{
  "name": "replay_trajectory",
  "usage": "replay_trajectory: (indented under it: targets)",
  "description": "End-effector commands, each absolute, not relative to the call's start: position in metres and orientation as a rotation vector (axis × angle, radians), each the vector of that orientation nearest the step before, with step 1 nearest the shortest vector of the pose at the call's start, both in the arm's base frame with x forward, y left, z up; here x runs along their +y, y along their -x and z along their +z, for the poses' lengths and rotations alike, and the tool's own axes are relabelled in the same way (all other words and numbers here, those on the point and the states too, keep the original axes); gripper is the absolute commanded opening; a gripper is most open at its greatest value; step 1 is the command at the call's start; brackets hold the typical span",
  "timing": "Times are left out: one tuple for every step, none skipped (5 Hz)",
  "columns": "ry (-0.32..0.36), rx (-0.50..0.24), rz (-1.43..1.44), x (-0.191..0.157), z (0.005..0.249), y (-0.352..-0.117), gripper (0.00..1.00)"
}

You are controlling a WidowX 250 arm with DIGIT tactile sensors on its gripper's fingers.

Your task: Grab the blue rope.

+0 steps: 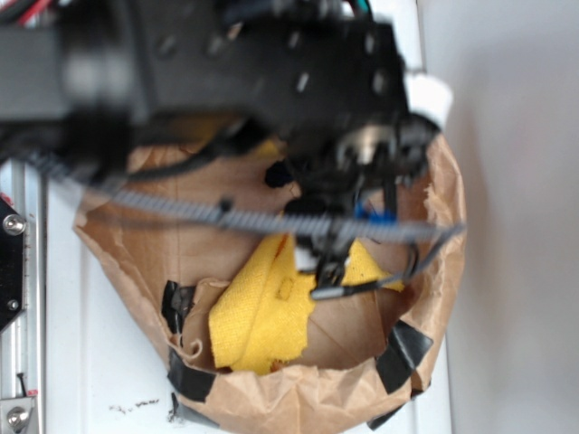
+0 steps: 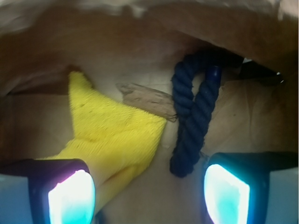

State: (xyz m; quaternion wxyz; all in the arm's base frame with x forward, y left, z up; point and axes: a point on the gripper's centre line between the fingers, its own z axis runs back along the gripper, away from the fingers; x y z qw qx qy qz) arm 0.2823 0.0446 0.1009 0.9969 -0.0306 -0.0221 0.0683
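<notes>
In the wrist view the blue rope (image 2: 191, 116) lies doubled as a dark navy twisted loop on the brown paper floor. Its near end sits just by my right finger's (image 2: 226, 191) inner side. My gripper (image 2: 148, 193) is open, and bare paper, a yellow cloth edge and the rope's near end lie between the fingers. The exterior view shows only a small blue patch of the rope (image 1: 373, 215) under my blurred black arm (image 1: 271, 63), which hides the rest.
A yellow cloth (image 2: 112, 126) (image 1: 262, 312) lies left of the rope, reaching under my left finger (image 2: 70, 193). Everything sits inside a crumpled brown paper bag (image 1: 298, 398) patched with black tape (image 1: 403, 353). A grey braided cable (image 1: 226, 215) crosses the bag.
</notes>
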Motion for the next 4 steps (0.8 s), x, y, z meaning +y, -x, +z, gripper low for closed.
replay_trajectory:
  targets:
    - [0.057, -0.118, 0.14, 0.05, 0.118, -0.292, 1.0]
    - [0.057, -0.118, 0.14, 0.05, 0.118, -0.292, 1.0]
    - [0.057, -0.118, 0.14, 0.05, 0.118, -0.292, 1.0]
    - [0.041, -0.088, 0.166, 0.056, 0.097, -0.302, 1.0]
